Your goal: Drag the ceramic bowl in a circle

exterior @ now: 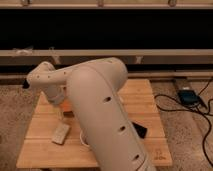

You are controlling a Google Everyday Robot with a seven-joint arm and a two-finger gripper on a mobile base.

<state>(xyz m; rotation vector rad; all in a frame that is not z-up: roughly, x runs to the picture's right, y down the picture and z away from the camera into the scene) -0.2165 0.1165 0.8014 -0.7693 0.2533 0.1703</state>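
Note:
Only a small orange patch of the ceramic bowl (68, 105) shows, on the left half of the wooden table (145, 92), right beside my arm. My big white arm (100, 100) rises from the bottom, bends, and reaches left and down. The gripper (63, 113) is at its lower end, right at the bowl, mostly hidden by the wrist. A flat beige block (60, 134) lies on the table just in front of the gripper. A curved white rim, perhaps the cup (84, 142), peeks out beside the arm.
A flat black object (140, 129) lies on the table right of my arm. A dark box with cables (188, 96) sits on the speckled floor to the right. A long dark shelf with a rail (150, 52) runs behind the table.

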